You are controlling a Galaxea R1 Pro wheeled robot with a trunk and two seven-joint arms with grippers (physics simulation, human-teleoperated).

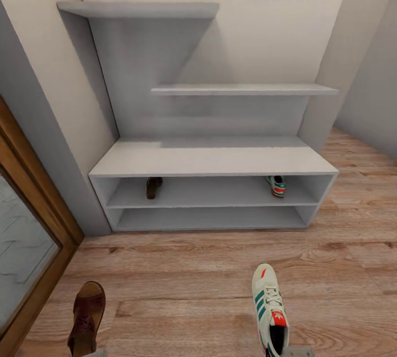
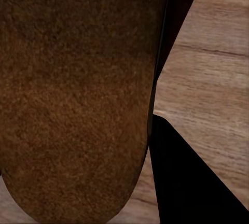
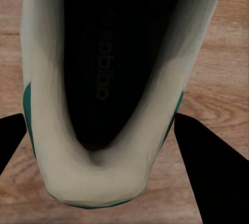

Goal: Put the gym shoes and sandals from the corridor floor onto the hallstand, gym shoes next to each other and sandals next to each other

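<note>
1. The hallstand (image 1: 212,160) stands against the far wall, and it serves as the landmark here. On its upper open shelf one sandal (image 1: 154,187) sits toward the left end and one gym shoe (image 1: 277,185) toward the right end, well apart from each other.
2. The second sandal (image 1: 87,314) is in front of the hallstand, toward its left end, over the corridor floor (image 1: 187,285). The second gym shoe (image 1: 270,309) is in front of its right half, toe pointing toward the rack.
3. In the left wrist view the second sandal's suede-like brown face (image 2: 72,99) lies close against the camera with a dark finger (image 2: 181,182) beside it. Whether the left gripper is clamped on it cannot be told.
4. In the right wrist view the gym shoe's heel opening (image 3: 111,79) sits between two dark fingers (image 3: 212,167), one at each side of the heel. Actual contact cannot be told.
5. Handling, as a judgement: the sandal looks light and flat, with a fairly stiff sole and soft straps, so a pinch across the sole edges near the heel would hold best.
6. The trainer looks light, with a padded collar that yields. Squeezing the firm heel counter should keep it from twisting.
7. Each carried shoe probably belongs beside its mate on that upper shelf.
</note>
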